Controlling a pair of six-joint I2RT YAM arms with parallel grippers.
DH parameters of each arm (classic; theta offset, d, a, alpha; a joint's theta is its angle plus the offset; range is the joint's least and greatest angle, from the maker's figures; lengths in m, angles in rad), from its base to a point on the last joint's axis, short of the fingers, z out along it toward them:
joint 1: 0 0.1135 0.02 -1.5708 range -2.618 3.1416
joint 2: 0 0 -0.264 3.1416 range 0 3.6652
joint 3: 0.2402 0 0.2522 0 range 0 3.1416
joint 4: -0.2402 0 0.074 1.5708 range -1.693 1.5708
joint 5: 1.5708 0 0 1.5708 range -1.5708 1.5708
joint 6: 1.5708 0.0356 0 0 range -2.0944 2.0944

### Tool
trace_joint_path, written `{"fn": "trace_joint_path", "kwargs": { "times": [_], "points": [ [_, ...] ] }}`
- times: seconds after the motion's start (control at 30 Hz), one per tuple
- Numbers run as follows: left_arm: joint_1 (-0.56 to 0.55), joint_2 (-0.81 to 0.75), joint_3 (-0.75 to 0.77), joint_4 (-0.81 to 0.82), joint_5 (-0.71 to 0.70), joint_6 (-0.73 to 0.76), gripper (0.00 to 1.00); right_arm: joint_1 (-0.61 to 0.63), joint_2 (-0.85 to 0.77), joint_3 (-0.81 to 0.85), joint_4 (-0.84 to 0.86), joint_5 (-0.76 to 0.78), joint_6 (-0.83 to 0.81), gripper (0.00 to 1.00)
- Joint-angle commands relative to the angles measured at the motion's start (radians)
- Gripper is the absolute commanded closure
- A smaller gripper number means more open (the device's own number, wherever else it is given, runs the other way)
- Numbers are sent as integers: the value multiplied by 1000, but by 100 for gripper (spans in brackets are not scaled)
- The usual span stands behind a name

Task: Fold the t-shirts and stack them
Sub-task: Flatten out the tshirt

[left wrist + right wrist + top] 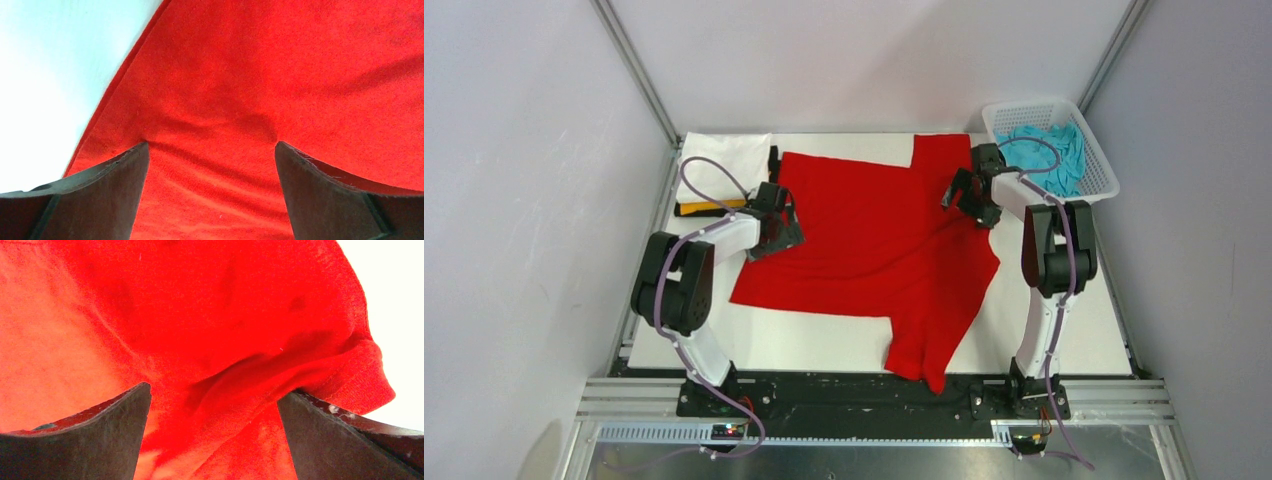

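The red t-shirt lies spread across the white table, one sleeve reaching the near edge. My left gripper is open and pressed down over its left edge; red cloth fills the space between the fingers. My right gripper is open over the shirt's right side, with a raised fold of red cloth between its fingers and a ribbed hem beyond the right one. A folded white t-shirt lies on a yellow-orange one and a black one at the back left. The turquoise t-shirt sits in the basket.
A white plastic mesh basket stands at the back right corner. Metal frame rails run along the table's sides and near edge. Bare white table shows in front of the red shirt.
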Motion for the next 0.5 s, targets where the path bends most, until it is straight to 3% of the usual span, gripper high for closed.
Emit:
{"fn": "trace_joint_path", "kwargs": {
  "times": [0.0, 0.17, 0.47],
  "points": [
    [15, 39, 56, 15, 26, -19, 0, -5, 92, 144, -24, 25, -117, 0],
    [16, 30, 57, 15, 43, -28, 0, -2, 148, 277, -68, 39, -142, 1],
    [3, -217, -68, 12, 20, -44, 0, 86, -60, 177, -82, 125, -193, 0]
  ]
}}
